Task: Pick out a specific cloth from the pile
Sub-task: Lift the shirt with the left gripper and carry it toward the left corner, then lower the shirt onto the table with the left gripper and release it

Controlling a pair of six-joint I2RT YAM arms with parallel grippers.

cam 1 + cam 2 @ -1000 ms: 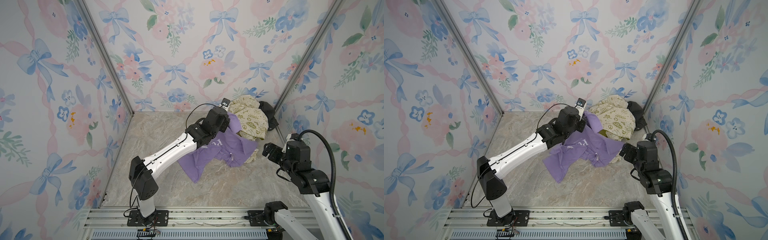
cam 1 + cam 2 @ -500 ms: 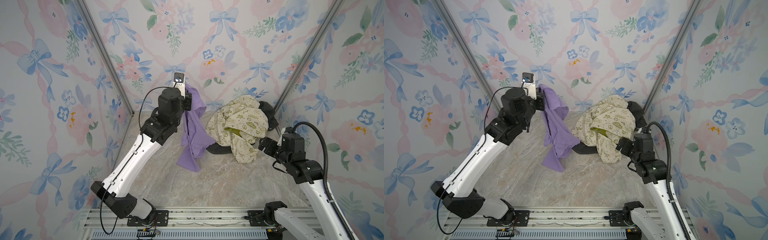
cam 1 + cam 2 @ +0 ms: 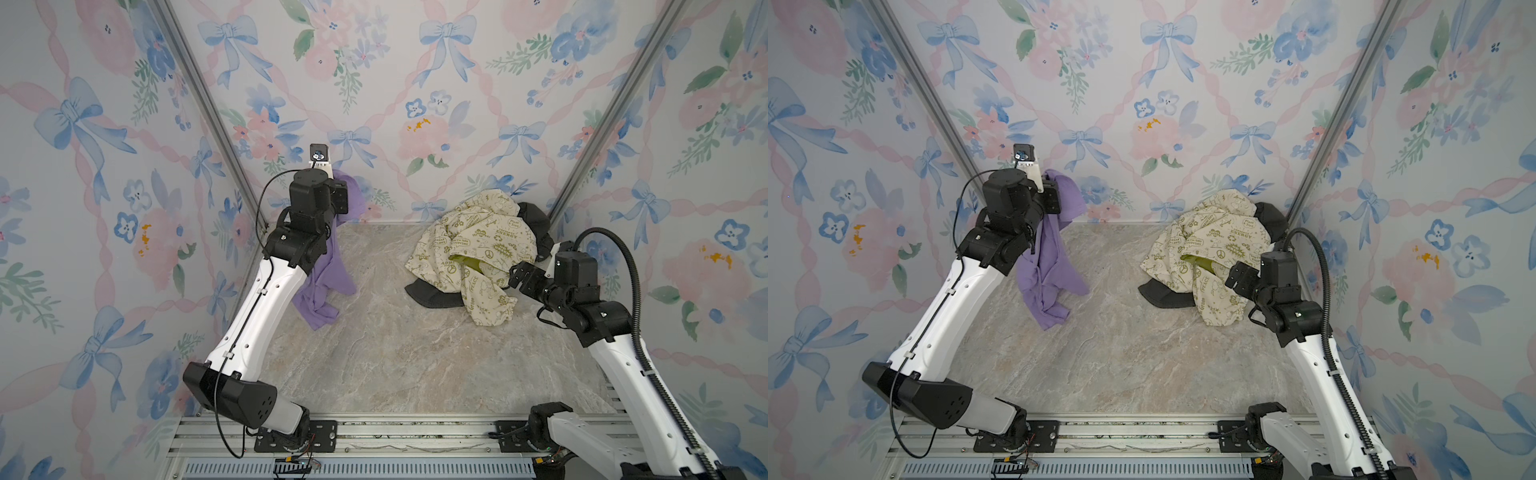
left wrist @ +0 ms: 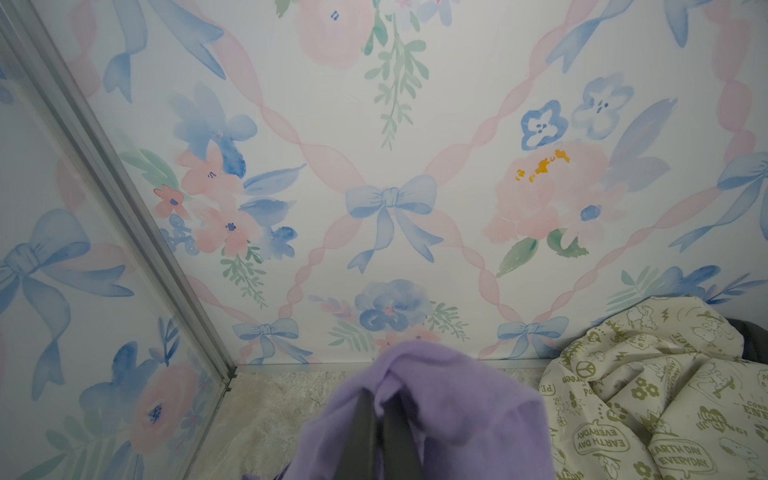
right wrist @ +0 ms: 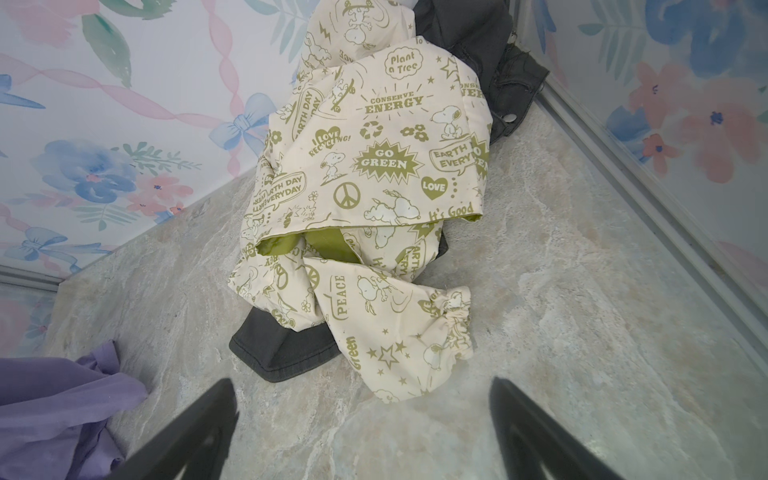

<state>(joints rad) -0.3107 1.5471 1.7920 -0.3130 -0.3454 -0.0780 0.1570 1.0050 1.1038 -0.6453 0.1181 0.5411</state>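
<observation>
The lilac cloth (image 3: 328,278) (image 3: 1046,266) hangs from my left gripper (image 3: 344,198) (image 3: 1060,200), which is shut on its top fold near the back left corner. Its lower end trails on the floor. In the left wrist view the dark fingers (image 4: 361,428) are pressed together with the lilac cloth (image 4: 457,407) draped over them. The pile (image 3: 473,245) (image 3: 1208,245) (image 5: 374,166), cream with olive print over dark grey, lies at the back right. My right gripper (image 3: 518,275) (image 3: 1236,277) (image 5: 361,415) stands open and empty just in front of the pile.
A dark grey cloth (image 3: 428,293) (image 5: 282,349) pokes out under the cream one, and another (image 3: 536,220) (image 5: 478,41) sits in the back right corner. Floral walls close in on three sides. A metal rail (image 3: 374,436) runs along the front.
My left arm pulled the lilac cloth off the pile, lifted it and swung it to the back left. The cream cloth stayed in place and was uncovered. My right gripper stayed open by the pile.
</observation>
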